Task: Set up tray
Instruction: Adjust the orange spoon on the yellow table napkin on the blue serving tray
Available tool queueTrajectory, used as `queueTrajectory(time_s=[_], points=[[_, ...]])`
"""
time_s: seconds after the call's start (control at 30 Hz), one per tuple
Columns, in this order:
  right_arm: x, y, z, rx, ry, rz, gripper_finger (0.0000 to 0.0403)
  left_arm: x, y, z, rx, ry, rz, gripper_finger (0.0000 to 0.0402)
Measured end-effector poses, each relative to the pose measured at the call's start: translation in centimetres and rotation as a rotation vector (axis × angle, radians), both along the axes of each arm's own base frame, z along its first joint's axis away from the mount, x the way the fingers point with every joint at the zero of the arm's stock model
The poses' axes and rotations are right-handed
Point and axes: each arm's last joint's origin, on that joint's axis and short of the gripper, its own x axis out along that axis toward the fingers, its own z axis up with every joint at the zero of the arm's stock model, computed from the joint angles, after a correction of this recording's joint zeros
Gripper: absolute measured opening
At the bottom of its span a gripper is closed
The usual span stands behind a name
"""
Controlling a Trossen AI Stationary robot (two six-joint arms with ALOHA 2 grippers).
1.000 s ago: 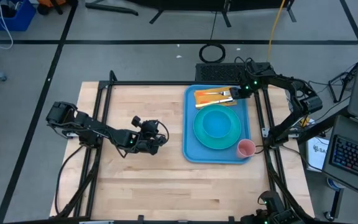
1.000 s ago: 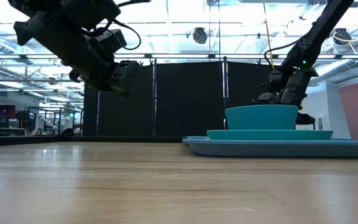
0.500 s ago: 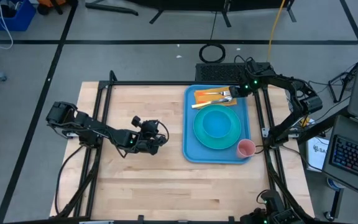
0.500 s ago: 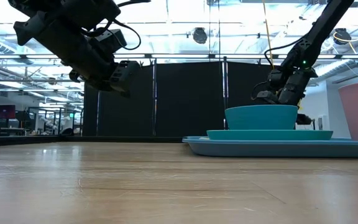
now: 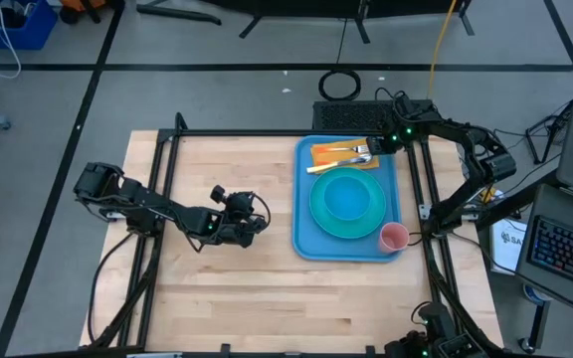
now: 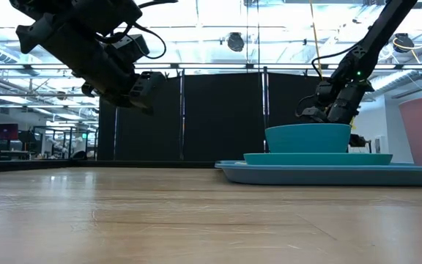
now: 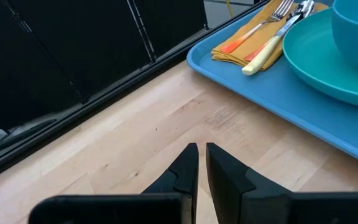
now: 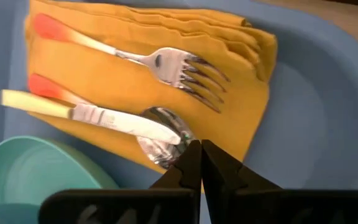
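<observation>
Lying on the right part of the wooden table, the blue tray holds everything set so far. Nearest the front edge of the tray stands a pink cup, at its front right corner. Behind the cup, a round turquoise plate sits in the middle of the tray with a turquoise bowl on it. Farther back, a folded yellow-orange napkin lies along the tray's far end, just beyond the plate. On the napkin rest a fork with an orange-tipped handle, a knife with a pale yellow handle, and a spoon whose bowl shows under the knife blade.

The right gripper hangs just above the right end of the napkin, over the spoon's bowl, its fingers pressed together with nothing between them.

The left gripper hovers above bare table well to the left of the tray, raised off the wood, its fingers nearly together with a thin gap and holding nothing.
</observation>
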Motion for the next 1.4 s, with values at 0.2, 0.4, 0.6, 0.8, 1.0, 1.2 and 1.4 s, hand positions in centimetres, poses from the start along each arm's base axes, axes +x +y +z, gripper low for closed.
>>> queueTrajectory(time_s=[0.2,0.4,0.6,0.8,1.0,1.2,1.4], points=[[-0.1,0.0,0.0,0.001,0.016,-0.005,0.0000,0.0,0.0,0.0,0.000,0.000,0.000,0.0037],[-0.1,0.2,-0.1,0.023,0.009,-0.011,0.0006,0.0,0.0,0.0,0.000,0.000,0.000,0.0037],[-0.1,0.3,-0.1,0.040,0.000,0.000,0.0044,0.0,0.0,0.0,0.000,0.001,0.000,0.0037],[0.0,0.3,0.0,0.039,-0.023,0.014,0.0096,0.0,0.0,0.0,0.000,0.000,0.000,0.0037],[0.0,0.3,0.0,0.040,-0.023,0.004,0.0135,0.0,0.0,0.0,0.000,0.000,0.000,0.0037],[0.0,0.5,-0.6,0.033,0.003,-0.002,0.0148,0.0,0.0,0.0,0.000,0.000,0.000,0.0037],[0.0,1.1,-1.8,0.022,-0.013,-0.010,0.0145,0.1,0.0,0.1,-0.001,-0.011,-0.002,0.0037]])
